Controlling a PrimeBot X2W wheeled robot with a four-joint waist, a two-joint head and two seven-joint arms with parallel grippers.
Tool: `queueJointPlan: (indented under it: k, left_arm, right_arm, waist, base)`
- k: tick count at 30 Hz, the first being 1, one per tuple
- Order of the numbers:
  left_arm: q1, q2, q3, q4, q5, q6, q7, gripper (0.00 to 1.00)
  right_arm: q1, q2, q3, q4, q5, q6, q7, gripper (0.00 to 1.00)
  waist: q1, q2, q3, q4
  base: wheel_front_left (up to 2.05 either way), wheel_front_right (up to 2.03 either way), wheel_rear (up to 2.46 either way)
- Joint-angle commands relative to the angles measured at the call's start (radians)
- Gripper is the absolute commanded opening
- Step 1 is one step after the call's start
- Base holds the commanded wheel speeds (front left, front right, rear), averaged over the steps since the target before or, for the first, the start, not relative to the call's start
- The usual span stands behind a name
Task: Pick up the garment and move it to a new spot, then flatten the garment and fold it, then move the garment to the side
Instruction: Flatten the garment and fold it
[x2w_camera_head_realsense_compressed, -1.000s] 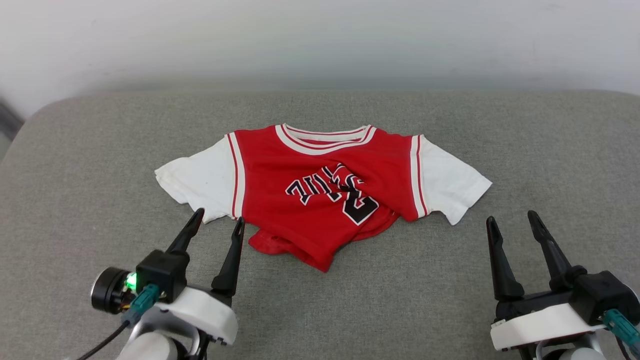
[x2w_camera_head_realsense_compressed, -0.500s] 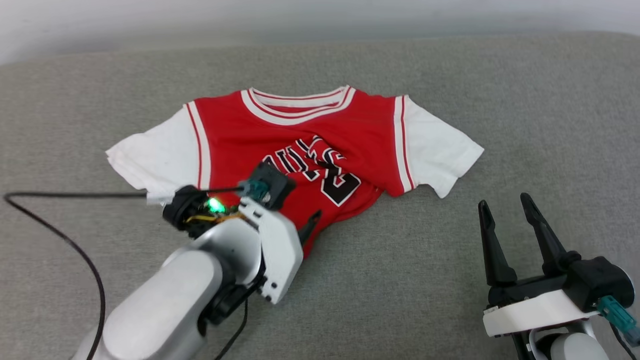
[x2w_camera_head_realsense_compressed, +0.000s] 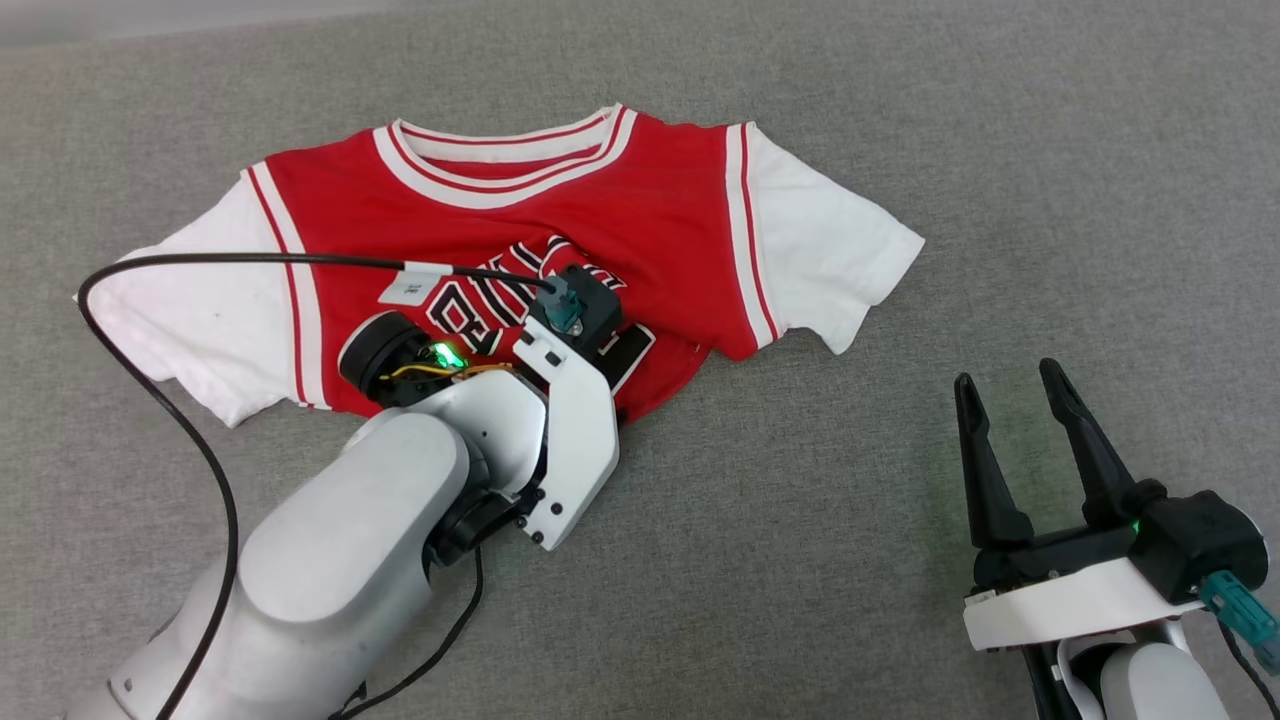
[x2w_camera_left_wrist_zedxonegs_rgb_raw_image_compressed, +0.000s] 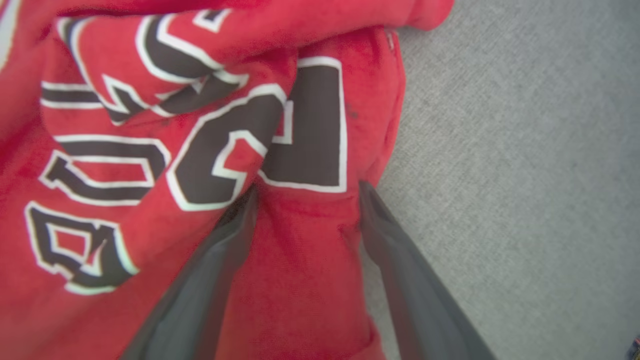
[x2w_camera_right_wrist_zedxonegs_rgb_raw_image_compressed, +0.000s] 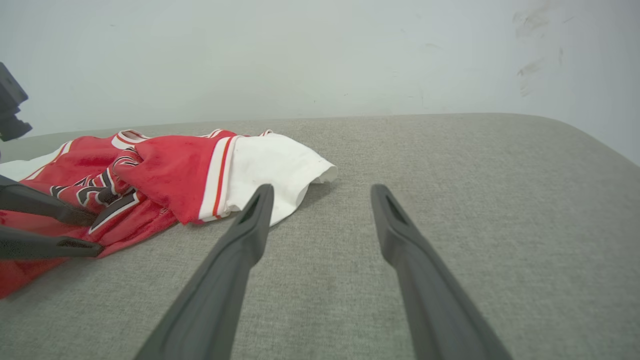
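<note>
Left hand (x2w_camera_left_wrist_zedxonegs_rgb_raw_image_compressed: 307, 190), fingers (x2w_camera_left_wrist_zedxonegs_rgb_raw_image_compressed: 215, 270) apart, straddles a rumpled fold of the red garment (x2w_camera_head_realsense_compressed: 650, 200) on grey weave (x2w_camera_head_realsense_compressed: 800, 520)

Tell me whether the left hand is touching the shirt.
Touching. The left wrist view shows the left hand with its open fingers pressed into the shirt, and red cloth is bunched up between them.

The garment (x2w_camera_head_realsense_compressed: 660, 220) is soft, matt knit cloth with flat printed lettering. The cushion (x2w_camera_head_realsense_compressed: 900, 150) beneath is coarse grey woven fabric. The left gripper (x2w_camera_left_wrist_zedxonegs_rgb_raw_image_compressed: 308, 190) and right gripper (x2w_camera_right_wrist_zedxonegs_rgb_raw_image_compressed: 320, 187) have smooth, matt dark plastic fingers (x2w_camera_right_wrist_zedxonegs_rgb_raw_image_compressed: 240, 250). The left forearm (x2w_camera_head_realsense_compressed: 340, 540) wears a smooth, faintly glossy pale shell.
</note>
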Motion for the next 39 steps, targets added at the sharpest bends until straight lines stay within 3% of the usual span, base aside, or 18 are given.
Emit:
queueJointPlan:
  k: [1,4,5,6,12,21,29,38,39]
  left_arm:
    - [-0.003,-0.002,-0.012,0.017,0.003,-0.004,0.011,1.0]
    - [0.005,-0.006,-0.037,0.071,0.001,-0.018,0.031,1.0]
    - [0.006,-0.008,-0.042,0.086,-0.001,-0.02,0.031,0.39]
    - [0.007,-0.011,-0.043,0.098,0.0,-0.02,0.022,0.0]
    - [0.033,-0.042,-0.081,0.1,-0.008,-0.05,-0.005,0.0]
    - [0.135,-0.05,-0.178,-0.015,-0.022,-0.062,0.003,0.0]
    - [0.258,-0.072,-0.263,-0.103,-0.024,-0.035,0.02,0.0]
    - [0.338,-0.114,-0.32,-0.09,-0.021,-0.018,-0.009,0.0]
    - [0.332,-0.117,-0.317,-0.087,-0.008,-0.014,-0.028,0.11]
  right_arm:
    - [-0.011,0.001,0.003,-0.003,0.003,-0.001,-0.002,1.0]
    - [-0.015,0.001,0.008,-0.001,0.009,-0.001,-0.002,1.0]
    - [-0.016,0.001,0.01,0.0,0.009,-0.001,-0.002,1.0]
    - [-0.017,0.001,0.011,0.001,0.009,-0.001,-0.002,1.0]
    - [-0.007,0.001,0.01,0.017,0.005,-0.001,-0.002,1.0]
    - [0.028,0.001,0.0,0.044,0.007,-0.001,-0.002,1.0]
    - [0.064,0.001,0.004,0.06,0.003,-0.001,-0.002,1.0]
    - [0.082,0.001,0.005,0.066,-0.012,-0.001,-0.002,1.0]
    - [0.082,0.001,0.006,0.067,-0.012,-0.001,-0.002,1.0]
  waist:
    - [-0.0002,0.0,0.008,-0.006]
    - [-0.0002,0.0,0.017,-0.007]
    - [-0.0002,0.0,0.019,-0.007]
    - [-0.0002,0.0,0.02,-0.007]
    - [-0.0002,0.0,-0.013,0.001]
    - [-0.0002,0.0,-0.138,0.029]
    - [-0.0002,0.0,-0.219,0.059]
    - [-0.0002,0.0,-0.249,0.081]
    - [-0.0002,0.0,-0.251,0.084]
  base:
    - [0.0,0.0,0.0]
    - [0.0,0.0,0.0]
    - [0.0,0.0,0.0]
    - [0.0,0.0,0.0]
    - [0.0,0.0,0.0]
    - [0.0,0.0,0.0]
    - [0.0,0.0,0.0]
    - [0.0,0.0,0.0]
    - [0.0,0.0,0.0]
